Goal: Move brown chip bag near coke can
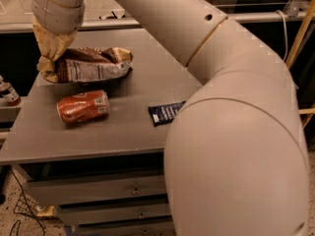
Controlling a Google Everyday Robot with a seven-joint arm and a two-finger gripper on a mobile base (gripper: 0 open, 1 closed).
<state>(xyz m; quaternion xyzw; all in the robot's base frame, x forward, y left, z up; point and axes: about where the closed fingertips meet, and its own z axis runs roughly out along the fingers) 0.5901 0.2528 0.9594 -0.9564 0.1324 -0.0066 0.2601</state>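
Observation:
The brown chip bag [93, 65] hangs tilted at the table's back left, its left end held under my wrist. My gripper [50, 43] is at that end and is shut on the bag; its fingers are the tan part in plain view. The coke can [82, 106] lies on its side on the table just in front of the bag, a short gap apart.
A small dark blue flat packet [166, 113] lies to the right of the can. My arm fills the right of the view and covers that side of the grey table [142, 73]. A small bottle [9, 93] stands off the left edge. Drawers [133, 191] are under the table.

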